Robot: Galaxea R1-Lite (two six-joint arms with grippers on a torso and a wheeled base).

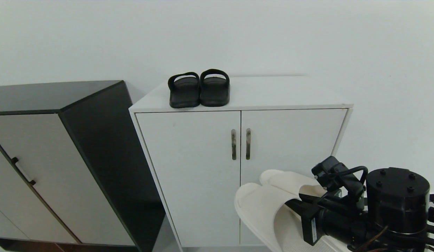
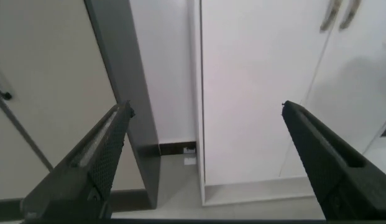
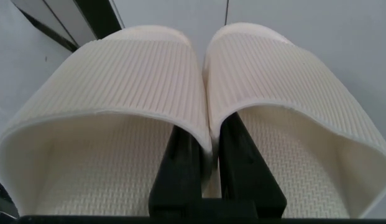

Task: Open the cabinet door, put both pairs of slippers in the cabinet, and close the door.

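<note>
No word, number or sign can be read anywhere: not on the white cabinet (image 1: 203,168), the black slippers (image 1: 199,89) on top of it, or the cream slippers (image 3: 118,81) (a pale label (image 1: 313,227) behind the right gripper (image 3: 208,165) is too small to make out).

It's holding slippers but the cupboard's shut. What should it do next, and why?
Probably bring the open left gripper to the left metal handle of the white two-door cabinet: both doors are shut, and the right gripper is shut on the cream ribbed slippers.
</note>
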